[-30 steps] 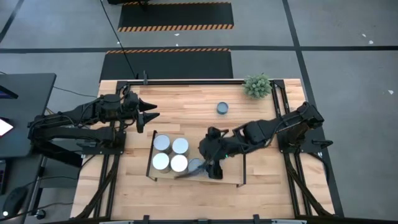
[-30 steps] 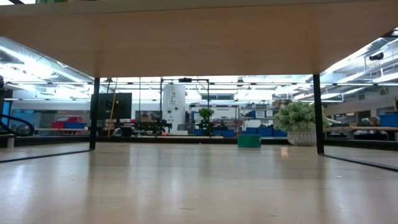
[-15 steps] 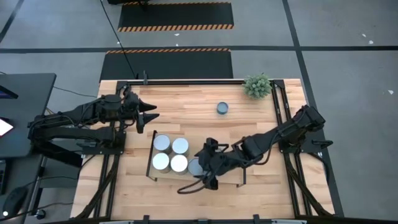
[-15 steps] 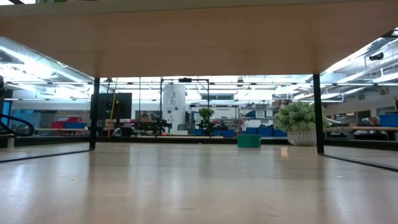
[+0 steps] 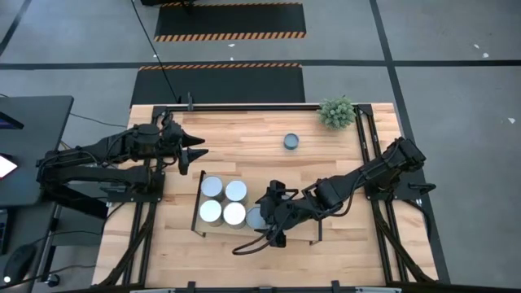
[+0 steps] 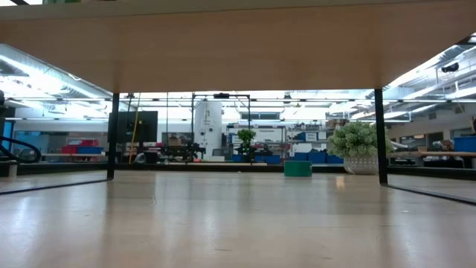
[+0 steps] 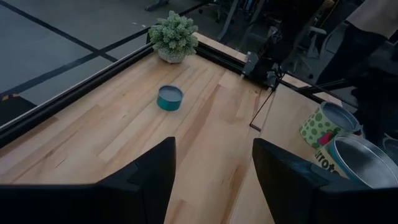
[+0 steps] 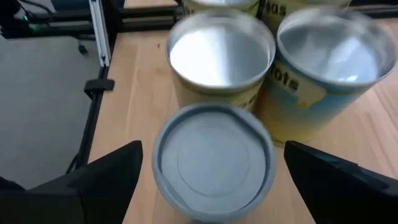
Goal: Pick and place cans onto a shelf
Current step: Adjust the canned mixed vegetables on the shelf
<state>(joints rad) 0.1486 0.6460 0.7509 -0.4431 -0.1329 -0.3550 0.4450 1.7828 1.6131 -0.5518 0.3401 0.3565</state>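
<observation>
Four pale cans [image 5: 223,200] stand in a block at the left end of the light-wood shelf [image 5: 297,232]. A bluish-grey can [image 5: 254,216] stands upright on the shelf right beside them, its lid [image 8: 213,158] filling the right wrist view. My right gripper [image 5: 257,221] is open, one finger on either side of that can and apart from it. Another bluish can [image 5: 291,142] rests on the tabletop at the far side. My left gripper [image 5: 199,152] hovers open over the table's left part, nothing between its fingers.
A small green plant [image 5: 337,111] stands at the far right corner. Black rails [image 5: 318,221] close the shelf's short sides. Bare board lies to the right of the cans on the shelf, and bare tabletop between the shelf and the far can.
My right gripper has sunk and reached slightly toward the table's near side, beside the pale cans. The bluish-grey can, already on the shelf a second ago, still stands there between the fingers. The left arm has kept still.
</observation>
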